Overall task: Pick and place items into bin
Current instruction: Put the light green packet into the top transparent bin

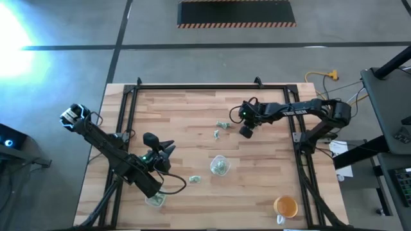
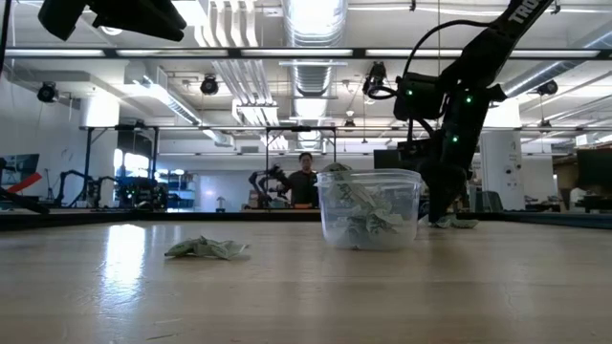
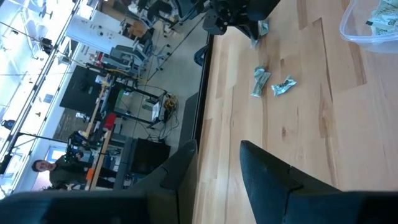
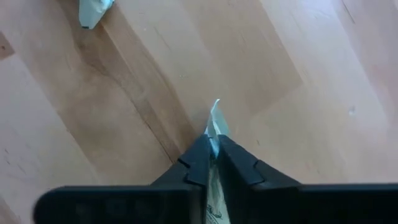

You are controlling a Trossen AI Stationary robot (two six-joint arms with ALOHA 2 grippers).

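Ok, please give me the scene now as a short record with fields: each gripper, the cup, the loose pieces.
right gripper: shut on a wrapper piece, low over the table
left gripper: open, holds nothing, waits above the table
clear cup: mid table, wrapper pieces inside
loose pieces: two near the right gripper, one near the left arm
orange cup: near corner

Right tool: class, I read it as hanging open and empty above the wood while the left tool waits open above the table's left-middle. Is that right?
Not quite. The right tool is not open and empty: the right wrist view shows it shut on a wrapper, just above the table. The rest holds: the left tool waits open above the table's left-middle.
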